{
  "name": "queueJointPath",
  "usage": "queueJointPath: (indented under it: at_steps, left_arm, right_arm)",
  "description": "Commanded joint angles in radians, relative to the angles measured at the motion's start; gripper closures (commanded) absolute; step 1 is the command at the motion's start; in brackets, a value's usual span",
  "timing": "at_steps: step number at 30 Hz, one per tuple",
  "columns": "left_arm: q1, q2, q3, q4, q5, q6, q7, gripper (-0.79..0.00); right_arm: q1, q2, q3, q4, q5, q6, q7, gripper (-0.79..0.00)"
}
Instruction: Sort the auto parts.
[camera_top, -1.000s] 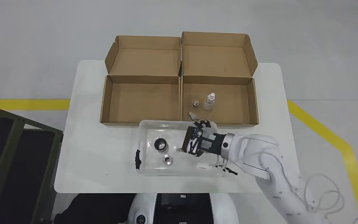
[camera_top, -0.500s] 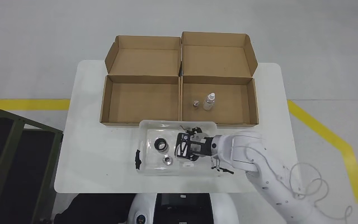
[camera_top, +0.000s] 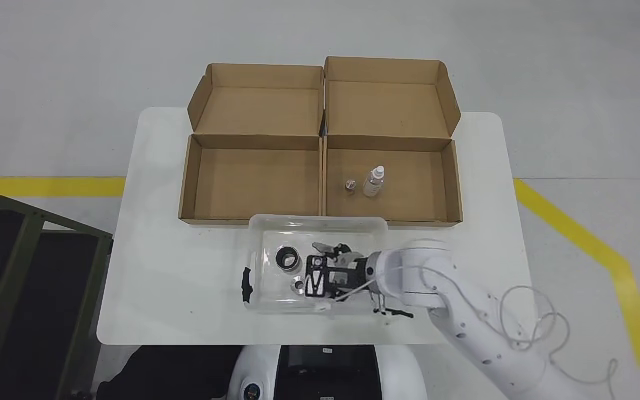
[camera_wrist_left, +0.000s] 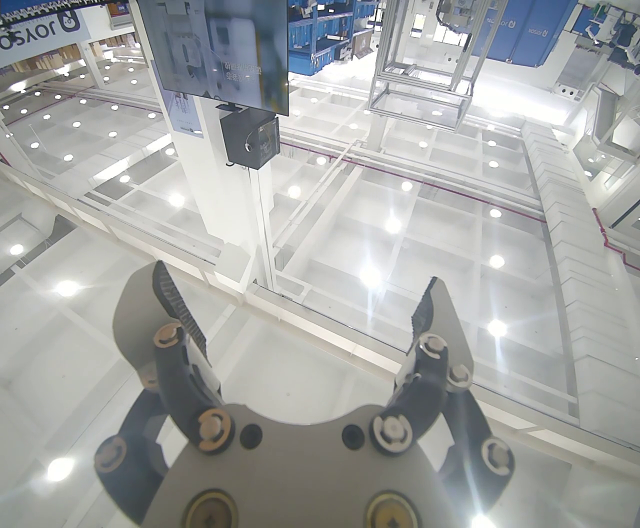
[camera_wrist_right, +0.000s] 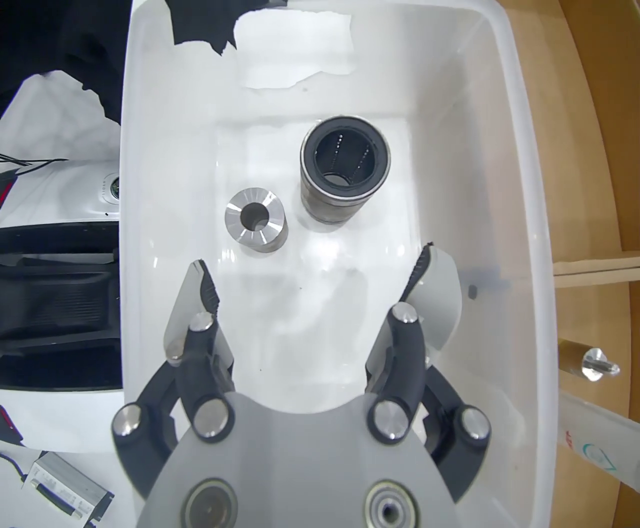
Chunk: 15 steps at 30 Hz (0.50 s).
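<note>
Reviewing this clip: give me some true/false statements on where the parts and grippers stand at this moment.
1. The right gripper is open and holds nothing. True.
2. The plastic bin holds a bearing and a metal bushing. True.
3. Two sorted parts lie in the left cardboard box. False: the bottle-shaped part and the small metal part lie in the right cardboard box.
4. The bearing lies on its side. False: it stands on end, bore up.
5. The left gripper is shut on a part. False: it is open and holds nothing.
</note>
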Motion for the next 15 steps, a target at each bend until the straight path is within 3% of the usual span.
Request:
queueJointPath:
  at_steps: [1,15]
  left_arm:
    - [0.0,0.0,0.0,0.0,0.0,0.0,0.0,-0.785]
    - [0.0,0.0,0.0,0.0,0.0,0.0,0.0,-0.785]
  right_arm:
    - [0.009,-0.003,-0.012,0.013,0.005,0.0,-0.001,-0.616]
    - [0.078,-0.032,-0.119,0.112,0.05,-0.004,0.004,-0.533]
